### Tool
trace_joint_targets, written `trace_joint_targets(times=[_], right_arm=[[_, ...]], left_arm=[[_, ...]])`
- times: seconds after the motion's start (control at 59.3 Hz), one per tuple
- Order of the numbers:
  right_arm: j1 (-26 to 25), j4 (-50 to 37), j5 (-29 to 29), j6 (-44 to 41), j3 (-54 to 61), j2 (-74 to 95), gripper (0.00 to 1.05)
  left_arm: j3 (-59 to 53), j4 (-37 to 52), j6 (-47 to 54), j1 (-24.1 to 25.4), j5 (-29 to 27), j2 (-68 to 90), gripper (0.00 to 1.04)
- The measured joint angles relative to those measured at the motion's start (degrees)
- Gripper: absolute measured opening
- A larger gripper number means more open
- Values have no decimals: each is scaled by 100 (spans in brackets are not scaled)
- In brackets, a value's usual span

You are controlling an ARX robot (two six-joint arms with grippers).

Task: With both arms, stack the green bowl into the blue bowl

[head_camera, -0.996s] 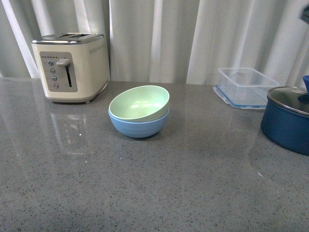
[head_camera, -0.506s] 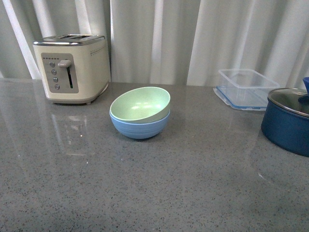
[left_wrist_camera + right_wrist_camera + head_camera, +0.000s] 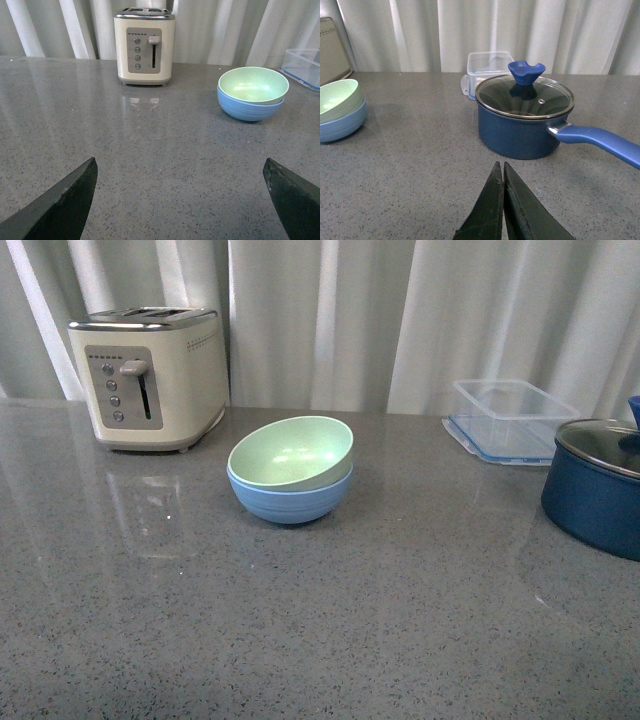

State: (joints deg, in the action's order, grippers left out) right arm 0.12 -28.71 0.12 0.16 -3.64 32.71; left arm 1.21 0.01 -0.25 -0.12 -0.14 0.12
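The pale green bowl (image 3: 290,452) sits nested inside the sky-blue bowl (image 3: 290,500) in the middle of the grey countertop, slightly tilted. Both also show in the left wrist view, green bowl (image 3: 253,85) in blue bowl (image 3: 248,108), and at the edge of the right wrist view, green bowl (image 3: 337,100) over blue bowl (image 3: 342,125). Neither arm appears in the front view. My left gripper (image 3: 180,172) is open, its fingers wide apart over bare counter, well short of the bowls. My right gripper (image 3: 502,167) is shut with nothing in it, close to the navy pot.
A cream toaster (image 3: 150,375) stands at the back left. A clear plastic container (image 3: 510,418) sits at the back right. A dark navy lidded pot (image 3: 522,117) with a long blue handle (image 3: 600,142) stands on the right. Curtains hang behind the counter.
A dark shape at the top right corner of the front view a second ago has gone. The stacked bowls have stayed in place.
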Motion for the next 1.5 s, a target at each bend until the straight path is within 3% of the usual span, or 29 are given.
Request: trace_joint_targets(times=[1.114,1.215,1.367,1.502], right_arm=[[0,1880,-2,2,337,-2299,1],[0,2826,-7,0,332,-3115,1],[0,2863,-7,-2,334,-3241,1],[0,2868,-7,-4,334,-3241,31]], left_arm=[[-2,0,0,0,0,0,98],[0,0,0,0,-2,0,98],[-2,0,0,0,0,0,98],[-2,0,0,0,0,7,98]])
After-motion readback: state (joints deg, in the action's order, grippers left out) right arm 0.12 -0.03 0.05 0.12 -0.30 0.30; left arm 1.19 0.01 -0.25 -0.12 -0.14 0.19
